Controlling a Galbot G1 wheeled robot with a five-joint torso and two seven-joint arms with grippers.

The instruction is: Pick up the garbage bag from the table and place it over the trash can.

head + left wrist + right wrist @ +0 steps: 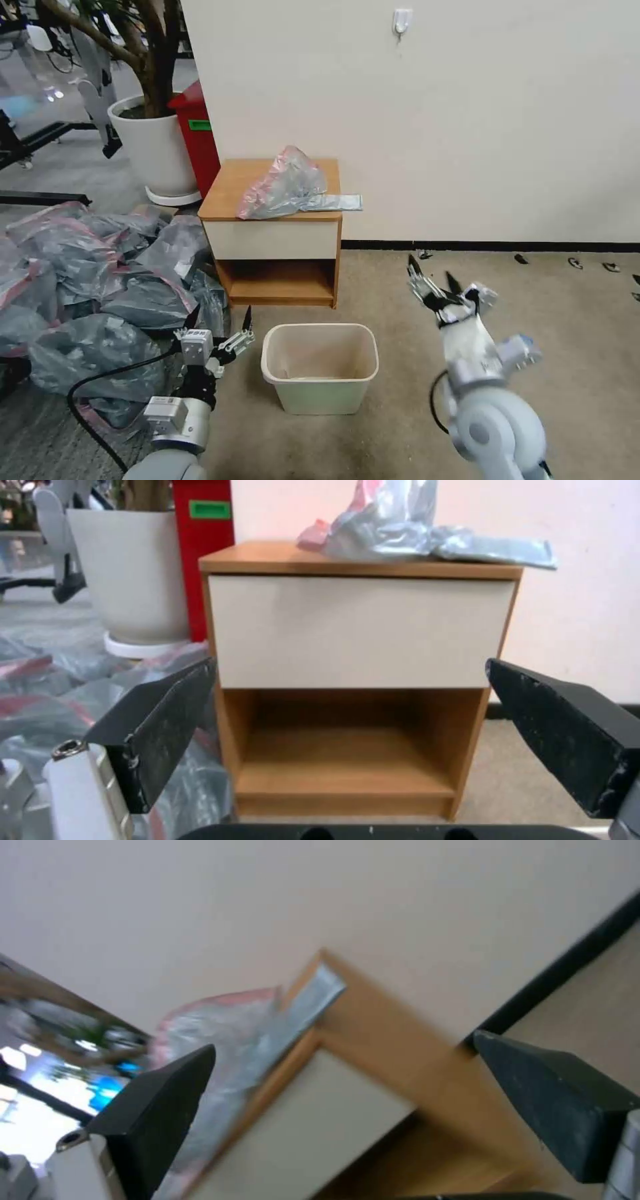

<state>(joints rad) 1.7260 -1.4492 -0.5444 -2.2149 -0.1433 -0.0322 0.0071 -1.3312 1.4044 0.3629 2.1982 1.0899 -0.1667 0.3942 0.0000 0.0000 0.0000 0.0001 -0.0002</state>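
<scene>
Our right gripper (435, 275) hangs in the air to the right of the table (227, 193), fingers spread wide and nothing between them, its tips aimed up toward the table's near right corner. Our left gripper (220, 320) is just as wide apart and empty, low beside the bin (320, 331), facing the table's drawer front; we judge it is waiting.

The bag (283, 183) lies crumpled on the table top, mounded toward the middle, with a flat folded tail running off past the right edge. The step in hand looks to be the reach for it. To do that well, we would bring the right gripper over the top rather than from below the edge, and close on the raised, bunched part, not the thin tail, which would likely slip. The film is light and crinkly, so a deep bite should hold best.

The bin stands on the floor just before the table, mouth up and unlined.
</scene>
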